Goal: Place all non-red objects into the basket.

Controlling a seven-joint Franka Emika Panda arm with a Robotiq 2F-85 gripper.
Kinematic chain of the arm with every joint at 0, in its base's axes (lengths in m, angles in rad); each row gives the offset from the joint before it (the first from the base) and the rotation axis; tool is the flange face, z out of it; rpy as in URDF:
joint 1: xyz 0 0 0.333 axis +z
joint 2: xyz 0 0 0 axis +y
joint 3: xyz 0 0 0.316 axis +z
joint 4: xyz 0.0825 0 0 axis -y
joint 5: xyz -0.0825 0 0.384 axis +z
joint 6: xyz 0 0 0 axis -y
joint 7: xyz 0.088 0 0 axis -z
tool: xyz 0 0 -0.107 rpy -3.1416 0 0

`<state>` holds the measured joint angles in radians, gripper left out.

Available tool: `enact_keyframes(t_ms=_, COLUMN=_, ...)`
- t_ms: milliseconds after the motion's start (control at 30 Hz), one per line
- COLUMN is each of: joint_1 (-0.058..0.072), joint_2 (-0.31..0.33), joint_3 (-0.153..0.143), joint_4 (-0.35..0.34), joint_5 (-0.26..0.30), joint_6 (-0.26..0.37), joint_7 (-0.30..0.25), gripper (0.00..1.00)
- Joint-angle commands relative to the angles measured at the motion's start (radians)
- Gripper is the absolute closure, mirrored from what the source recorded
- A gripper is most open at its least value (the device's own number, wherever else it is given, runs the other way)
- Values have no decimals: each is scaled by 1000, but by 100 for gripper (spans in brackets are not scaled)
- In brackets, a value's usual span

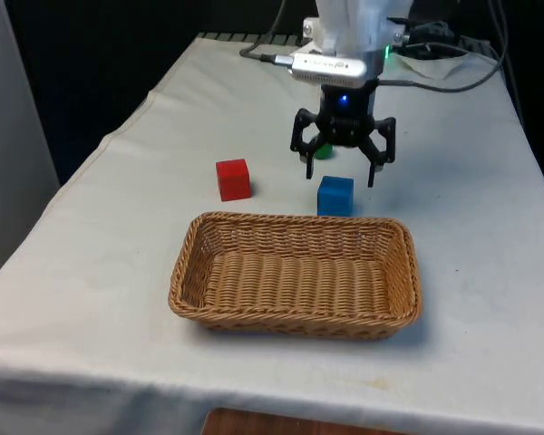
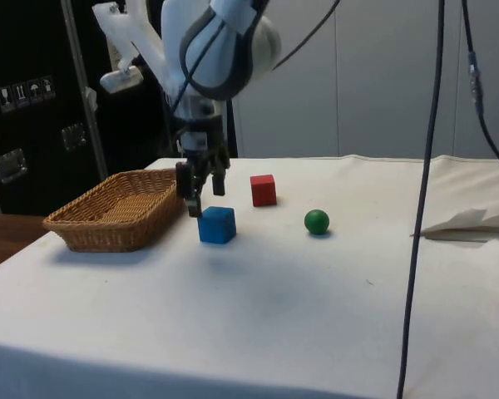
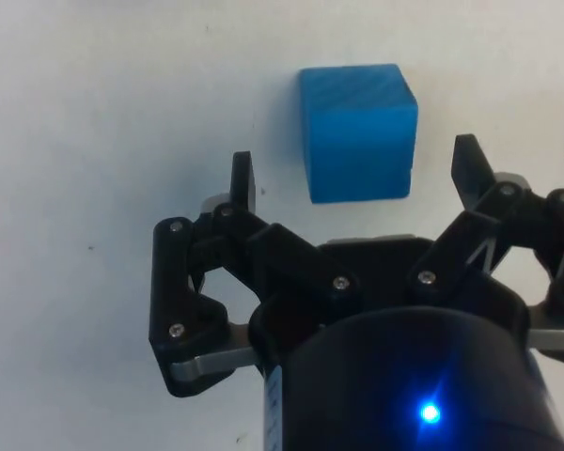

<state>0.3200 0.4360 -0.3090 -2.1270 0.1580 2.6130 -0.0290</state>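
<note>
My gripper hangs open a little above the blue cube, which sits on the cloth just behind the basket's far rim. In the wrist view the blue cube lies in line with the gap between my fingertips, untouched. In the side view my gripper hovers over the blue cube. A red cube stands to the front view's left of the blue one. A green ball rests behind my gripper, partly hidden in the front view. The wicker basket holds nothing.
Cables lie on the far end of the table near the robot base. A dark cable hangs down in the side view, with a crumpled white fold beside it. Open cloth lies on both sides of the basket.
</note>
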Motion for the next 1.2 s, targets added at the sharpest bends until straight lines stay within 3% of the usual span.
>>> enact_keyframes(t_ms=0, joint_1=-10, joint_2=11, joint_3=16, joint_4=-3, joint_5=21, joint_6=21, joint_7=-16, gripper=0)
enact_keyframes(t_ms=133, joint_1=-10, joint_2=37, joint_3=18, joint_4=-1, joint_5=21, joint_6=38, joint_7=-16, gripper=0)
enact_keyframes(t_ms=167, joint_1=0, joint_2=37, joint_3=3, joint_4=1, joint_5=4, joint_6=29, joint_7=-1, gripper=0)
enact_keyframes(t_ms=200, joint_1=-10, joint_2=41, joint_3=18, joint_4=0, joint_5=20, joint_6=42, joint_7=-16, gripper=0)
enact_keyframes(t_ms=367, joint_1=-7, joint_2=60, joint_3=16, joint_4=0, joint_5=15, joint_6=66, joint_7=-13, gripper=0)
enact_keyframes(t_ms=400, joint_1=1, joint_2=58, joint_3=5, joint_4=1, joint_5=4, joint_6=53, joint_7=-2, gripper=0)
enact_keyframes(t_ms=433, joint_1=-6, joint_2=63, joint_3=15, joint_4=0, joint_5=14, joint_6=68, joint_7=-12, gripper=0)
enact_keyframes(t_ms=633, joint_1=-11, joint_2=93, joint_3=23, joint_4=6, joint_5=21, joint_6=78, joint_7=-13, gripper=0)
enact_keyframes(t_ms=667, joint_1=-10, joint_2=95, joint_3=21, joint_4=7, joint_5=20, joint_6=77, joint_7=-12, gripper=0)
enact_keyframes(t_ms=700, joint_1=1, joint_2=96, joint_3=8, joint_4=6, joint_5=7, joint_6=72, joint_7=-2, gripper=0)
enact_keyframes(t_ms=733, joint_1=-8, joint_2=96, joint_3=19, joint_4=8, joint_5=19, joint_6=77, joint_7=-11, gripper=0)
enact_keyframes(t_ms=967, joint_1=1, joint_2=99, joint_3=8, joint_4=8, joint_5=7, joint_6=76, joint_7=-2, gripper=0)
enact_keyframes(t_ms=1167, joint_1=-5, joint_2=94, joint_3=13, joint_4=2, joint_5=14, joint_6=77, joint_7=-8, gripper=0)
